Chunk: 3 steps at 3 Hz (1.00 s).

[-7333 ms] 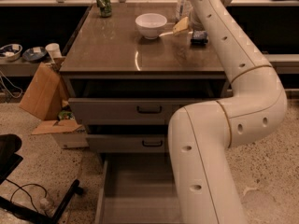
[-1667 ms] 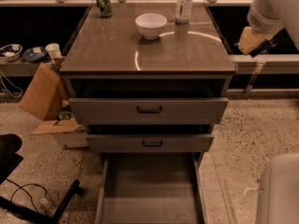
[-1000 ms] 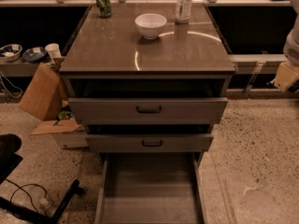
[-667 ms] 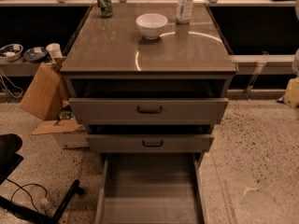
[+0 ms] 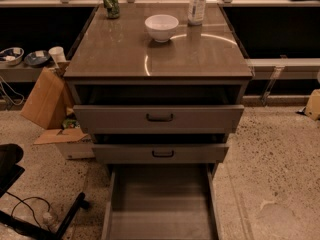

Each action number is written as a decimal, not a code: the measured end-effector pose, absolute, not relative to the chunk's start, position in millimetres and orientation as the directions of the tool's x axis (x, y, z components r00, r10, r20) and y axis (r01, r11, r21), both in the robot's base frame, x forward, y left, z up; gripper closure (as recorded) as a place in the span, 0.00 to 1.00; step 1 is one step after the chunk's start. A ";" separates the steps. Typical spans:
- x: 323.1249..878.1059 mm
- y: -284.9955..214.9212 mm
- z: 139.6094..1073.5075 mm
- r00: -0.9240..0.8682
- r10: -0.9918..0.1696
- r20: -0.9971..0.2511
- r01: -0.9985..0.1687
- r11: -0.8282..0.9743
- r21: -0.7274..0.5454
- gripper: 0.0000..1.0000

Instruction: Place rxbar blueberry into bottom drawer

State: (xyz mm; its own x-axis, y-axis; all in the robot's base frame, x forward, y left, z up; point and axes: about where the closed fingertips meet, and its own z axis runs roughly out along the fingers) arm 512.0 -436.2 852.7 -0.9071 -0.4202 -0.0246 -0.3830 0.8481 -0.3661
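The bottom drawer [image 5: 160, 206] is pulled out at the foot of the grey cabinet, and its flat floor shows nothing lying on it. The rxbar blueberry is not visible anywhere in the camera view. Only a pale tan part of my gripper [image 5: 314, 104] shows at the right edge, beside the cabinet and above the speckled floor. It is well to the right of the drawer and higher than it. Anything it may hold is hidden.
On the cabinet top stand a white bowl [image 5: 161, 27], a bottle [image 5: 198, 3] and a green can [image 5: 111, 1]. The two upper drawers [image 5: 160, 118] with black handles stand slightly out. A cardboard box [image 5: 47, 98] and a chair base [image 5: 35, 219] are at the left.
My arm has left the cabinet top and swung right, so only the gripper's edge shows at the right. The dark bar seen on the top earlier is gone.
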 end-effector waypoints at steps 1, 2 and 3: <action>519.5 -430.8 816.3 -0.906 -0.423 -0.023 -0.405 0.880 -0.248 1.00; 504.1 -424.3 741.7 -0.929 -0.365 -0.055 -0.366 0.930 0.008 1.00; 444.2 -399.0 630.7 -0.982 -0.183 -0.044 -0.184 0.889 0.419 1.00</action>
State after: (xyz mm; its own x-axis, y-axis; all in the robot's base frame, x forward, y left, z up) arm 444.2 -399.0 630.7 -0.9821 -0.1831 -0.0439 -0.1845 0.8889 0.4193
